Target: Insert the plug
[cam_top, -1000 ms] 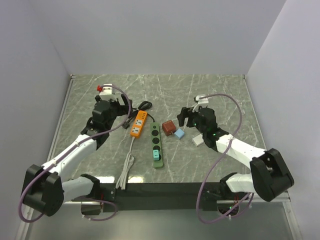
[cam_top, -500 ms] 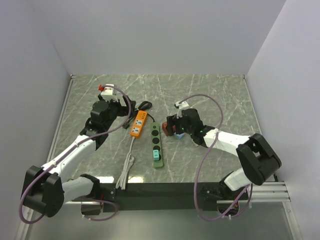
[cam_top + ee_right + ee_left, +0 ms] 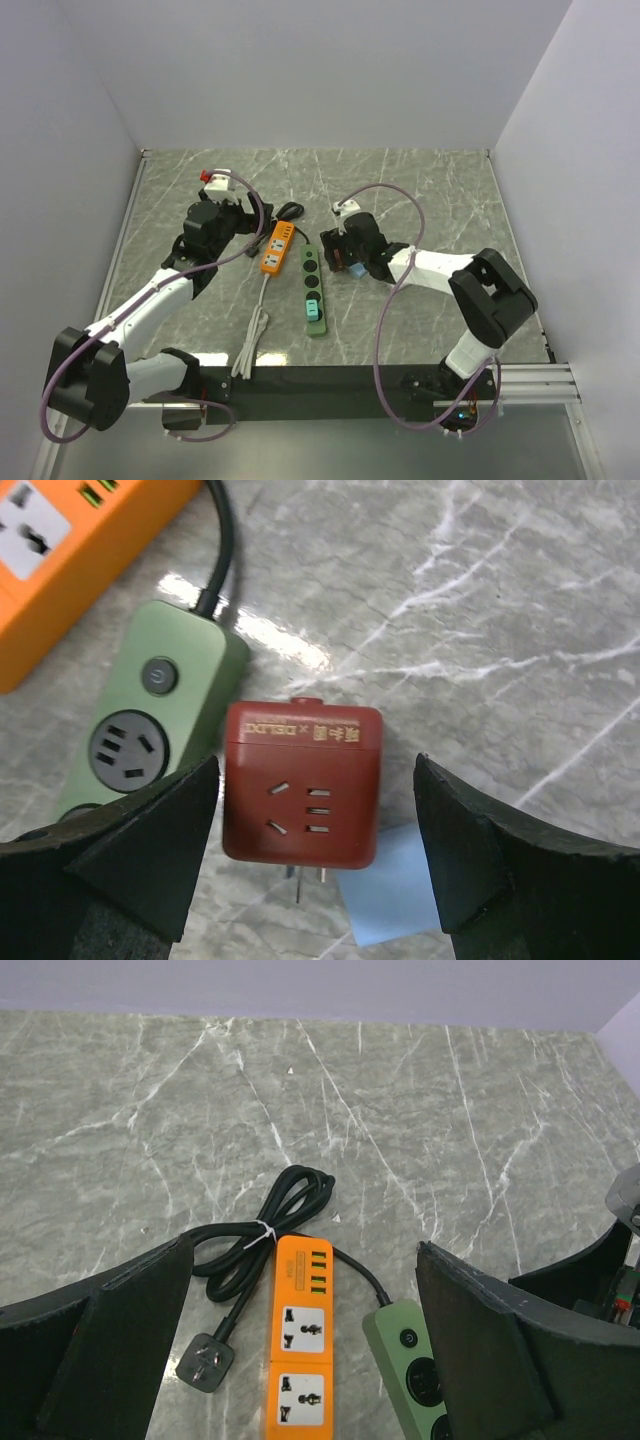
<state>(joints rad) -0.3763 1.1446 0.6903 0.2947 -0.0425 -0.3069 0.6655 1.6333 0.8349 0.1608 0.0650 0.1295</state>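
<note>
A dark red cube plug adapter lies on the marble table between the open fingers of my right gripper, its metal prongs pointing away from the camera. It sits just right of the green power strip, and also shows in the top view. A light blue block lies beside it. The green strip has a teal plug in a lower socket. An orange power strip lies below my open, empty left gripper; it also shows in the top view.
A coiled black cord with a black three-pin plug lies left of the orange strip. A white cable runs toward the near edge. A small white block, partly hidden by the right arm, lies on the table right of it.
My right gripper has swung left from the right side of the table and now sits over the red adapter. The left arm has barely moved.
</note>
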